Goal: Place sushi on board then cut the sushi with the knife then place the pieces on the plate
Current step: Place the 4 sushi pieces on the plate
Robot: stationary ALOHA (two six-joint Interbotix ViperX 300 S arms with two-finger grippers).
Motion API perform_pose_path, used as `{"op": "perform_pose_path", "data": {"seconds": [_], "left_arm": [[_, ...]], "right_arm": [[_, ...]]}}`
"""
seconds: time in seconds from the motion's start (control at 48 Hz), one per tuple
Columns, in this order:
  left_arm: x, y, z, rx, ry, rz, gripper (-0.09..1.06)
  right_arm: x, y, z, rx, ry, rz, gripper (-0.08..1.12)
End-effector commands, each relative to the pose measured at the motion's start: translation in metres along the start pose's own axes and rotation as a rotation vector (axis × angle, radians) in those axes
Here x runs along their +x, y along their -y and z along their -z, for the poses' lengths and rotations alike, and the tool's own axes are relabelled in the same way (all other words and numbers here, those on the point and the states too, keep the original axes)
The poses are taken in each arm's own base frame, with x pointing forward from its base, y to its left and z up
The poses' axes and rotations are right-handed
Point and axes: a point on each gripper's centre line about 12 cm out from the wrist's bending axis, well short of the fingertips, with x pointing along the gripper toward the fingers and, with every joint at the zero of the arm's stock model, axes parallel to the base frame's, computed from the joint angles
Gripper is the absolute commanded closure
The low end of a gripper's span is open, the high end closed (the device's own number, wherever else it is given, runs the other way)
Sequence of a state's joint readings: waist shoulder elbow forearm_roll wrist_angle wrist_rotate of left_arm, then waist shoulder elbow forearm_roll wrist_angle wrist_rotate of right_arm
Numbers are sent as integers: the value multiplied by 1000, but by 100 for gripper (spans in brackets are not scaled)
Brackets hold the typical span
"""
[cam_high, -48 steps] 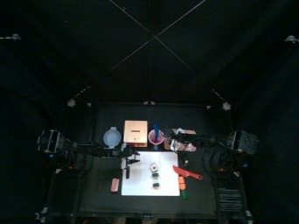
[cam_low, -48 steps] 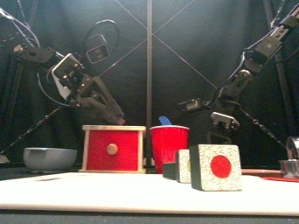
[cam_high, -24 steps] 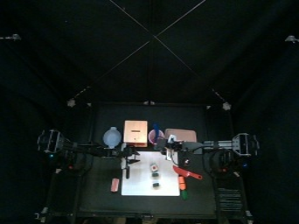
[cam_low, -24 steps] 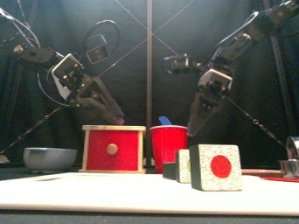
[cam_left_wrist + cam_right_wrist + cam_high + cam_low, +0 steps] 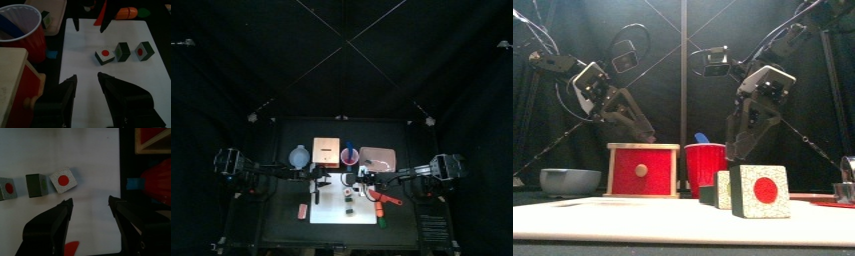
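Left wrist view, cutting apparently done: sushi roll (image 5: 123, 52) in three separate pieces on the white cutting board (image 5: 83, 40), left gripper (image 5: 85, 79) and right gripper (image 5: 90, 201) both wide open, empty, above it; next, likely grasping one piece for the pink tray (image 5: 378, 156).

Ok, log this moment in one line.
sushi pieces: three on white board | left gripper: open, empty | right gripper: open, empty

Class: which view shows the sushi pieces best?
Left wrist view: all three sushi pieces lie side by side, fully visible. Right wrist view clips one at its edge; front view overlaps them; top view shows them distant.
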State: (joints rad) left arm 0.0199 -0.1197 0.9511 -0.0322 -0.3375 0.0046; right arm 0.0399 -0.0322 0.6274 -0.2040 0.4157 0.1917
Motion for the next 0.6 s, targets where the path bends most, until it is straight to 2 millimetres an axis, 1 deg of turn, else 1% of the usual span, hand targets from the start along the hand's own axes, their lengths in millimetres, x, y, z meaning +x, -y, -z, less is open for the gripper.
{"op": "perform_pose_path", "data": {"seconds": [0.021,0.208,0.458,0.604], "left_arm": [[-1,-1,-7,-3,23,-2,19],[0,-3,-6,-4,19,-8,19],[0,-2,-4,-2,14,-7,19],[-1,-3,-2,-3,8,-8,19]], "right_arm": [[-6,-4,-13,-10,33,-5,10],[2,-12,-19,-33,24,-14,4],[16,-25,-22,-119,-14,-5,4],[24,-27,-23,-122,-35,-3,4]]}}
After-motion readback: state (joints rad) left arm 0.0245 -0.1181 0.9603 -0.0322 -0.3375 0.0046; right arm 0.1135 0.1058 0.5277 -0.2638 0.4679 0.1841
